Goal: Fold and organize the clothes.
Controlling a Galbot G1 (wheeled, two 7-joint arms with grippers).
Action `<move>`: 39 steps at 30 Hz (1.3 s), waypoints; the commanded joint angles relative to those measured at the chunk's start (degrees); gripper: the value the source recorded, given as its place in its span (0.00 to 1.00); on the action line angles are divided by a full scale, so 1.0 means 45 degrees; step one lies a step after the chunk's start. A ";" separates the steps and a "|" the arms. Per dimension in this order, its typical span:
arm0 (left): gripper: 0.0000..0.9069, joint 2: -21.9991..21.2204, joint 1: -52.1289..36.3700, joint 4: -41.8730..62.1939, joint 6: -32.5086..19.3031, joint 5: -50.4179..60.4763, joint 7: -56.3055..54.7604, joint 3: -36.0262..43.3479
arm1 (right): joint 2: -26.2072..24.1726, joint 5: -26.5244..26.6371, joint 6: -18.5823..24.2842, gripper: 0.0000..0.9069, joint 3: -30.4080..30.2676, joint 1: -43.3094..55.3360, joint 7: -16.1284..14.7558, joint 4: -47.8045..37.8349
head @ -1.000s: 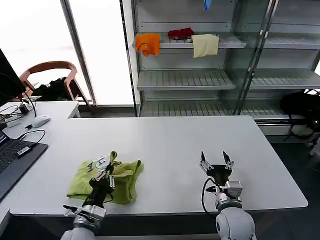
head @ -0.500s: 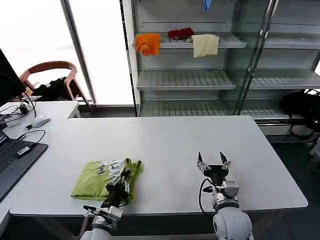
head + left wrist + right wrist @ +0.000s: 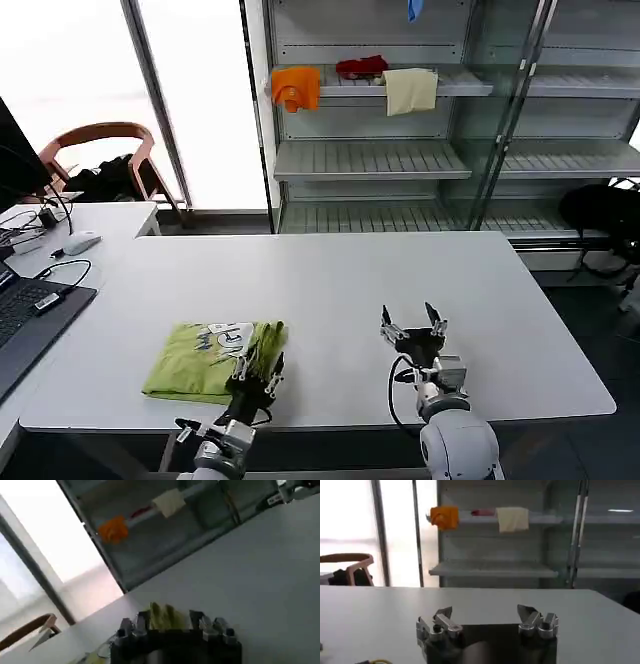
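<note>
My left gripper has let go — left gripper (image 3: 258, 367) spread beside the folded T-shirt (image 3: 205, 360), right gripper (image 3: 411, 324) spread.

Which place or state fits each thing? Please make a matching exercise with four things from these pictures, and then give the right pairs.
Things:
1. yellow-green T-shirt
2. orange cloth
3. left hand
4. right hand

Places or states:
A. open, over bare table near the front edge
B. folded on the white table
C. on the upper shelf, next to the red cloth
D. open, at the T-shirt's right edge

Pairs: 1-B, 2-C, 3-D, 4-A
</note>
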 commanded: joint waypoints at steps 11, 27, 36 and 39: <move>1.00 0.2752 0.0007 0.1775 0.2442 -1.2780 0.0089 -0.7889 | 0.0037 -0.0456 -0.0689 1.00 -0.0469 0.0220 -0.0337 0.0084; 1.00 0.2095 0.0069 0.1759 0.2855 -1.3050 0.0069 -0.6570 | -0.0043 -0.0697 -0.0790 1.00 -0.0499 0.0118 -0.0287 0.0315; 0.56 0.1861 0.0139 0.1755 0.2813 -1.3154 0.0158 -0.6270 | -0.0035 -0.0831 -0.0766 1.00 -0.0524 0.0092 -0.0265 0.0240; 0.28 0.1706 0.0110 0.1669 0.2810 -1.3222 0.0148 -0.6098 | -0.0014 -0.0877 -0.0754 1.00 -0.0510 0.0060 -0.0254 0.0229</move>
